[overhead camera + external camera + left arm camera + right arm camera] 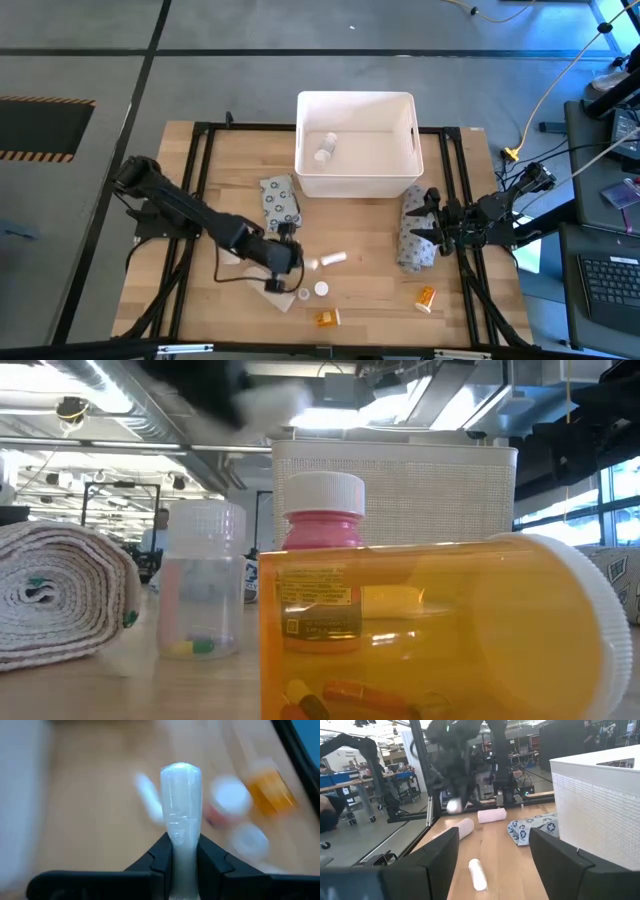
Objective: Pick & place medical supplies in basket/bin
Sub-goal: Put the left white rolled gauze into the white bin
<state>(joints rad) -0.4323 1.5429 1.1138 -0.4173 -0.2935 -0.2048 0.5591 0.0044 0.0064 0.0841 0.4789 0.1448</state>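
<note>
My left gripper (285,250) hangs over the table's near middle, shut on a white plastic-wrapped roll (181,795). In the right wrist view it shows blurred above the table (453,805). The white bin (355,180) stands at the far middle with a small bottle (325,148) inside. On the table lie a white roll (333,259), white caps (321,289), two orange pill bottles (327,318) (426,298) and a grey printed packet (280,202). My right gripper (495,865) waits open at the right, beside a rolled grey cloth (414,240). My left gripper pinches the white roll between its two fingers (161,856), at the roll's near end (181,845). The roll's length runs along the fingers and its free end sticks out past them. It is lifted clear of the table.
The low view is filled by an orange bottle on its side (440,630), a pink bottle with a white cap (322,550), a clear bottle (200,590) and a cloth roll (60,600). Black frame rails (200,180) run along both sides of the table.
</note>
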